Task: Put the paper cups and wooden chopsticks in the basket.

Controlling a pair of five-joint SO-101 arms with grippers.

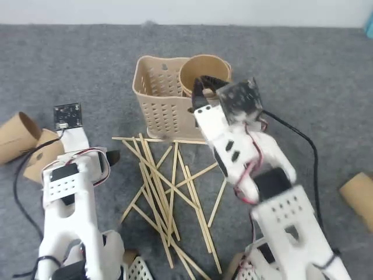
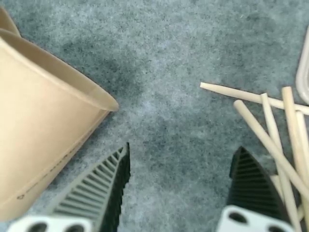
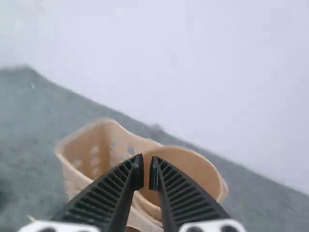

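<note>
High camera down over grey carpet (image 1: pixel 326 87); left wrist close above it; right wrist toward shared beige perforated plastic basket (image 3: pixel 87 145).

We see one paper cup (image 1: pixel 359 198) cut off by the high view's right edge, and two more cups (image 1: pixel 20 143) at its left, one of them cut off by the edge. The right gripper (image 1: pixel 203 88), pinched on the basket cup (image 1: pixel 207 69), hides part of that cup's rim and a corner of the basket (image 1: pixel 160 96).

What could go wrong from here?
1. The right end effector seems to pinch the cup by its rim, and the cup stands above the basket rim; released now, it may tip out.
2. The chopsticks lie crisscrossed; lifting one likely drags others.
3. The open left end effector hangs beside a lying cup; a careless move could roll it away.
</note>
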